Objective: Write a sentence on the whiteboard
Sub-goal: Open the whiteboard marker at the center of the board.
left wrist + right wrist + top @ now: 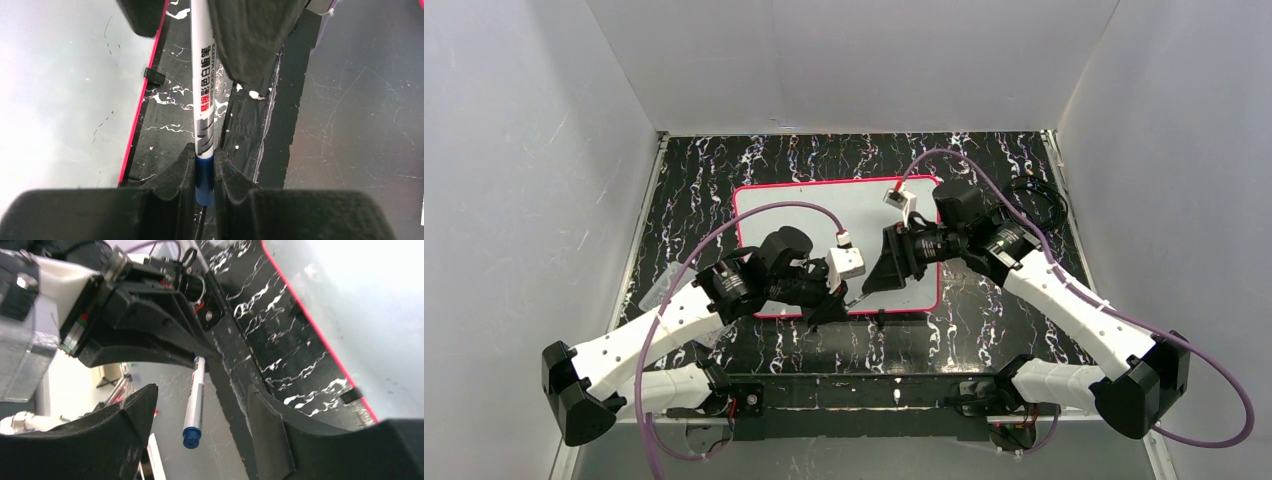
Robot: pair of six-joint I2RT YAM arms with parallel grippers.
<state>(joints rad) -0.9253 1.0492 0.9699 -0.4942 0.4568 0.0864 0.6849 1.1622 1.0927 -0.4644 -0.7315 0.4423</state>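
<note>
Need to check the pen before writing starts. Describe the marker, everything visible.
The marker is a slim white barrel, plastic by its look, printed in red and black, including "WHITE BOARD MARKER". A blue section is pinched in the shut left hand; the free end, also blue, points into the open right hand, clear of both its fingers. It is held over the dark table, just off the whiteboard and its pink edge. Whether it is capped cannot be told.
</note>
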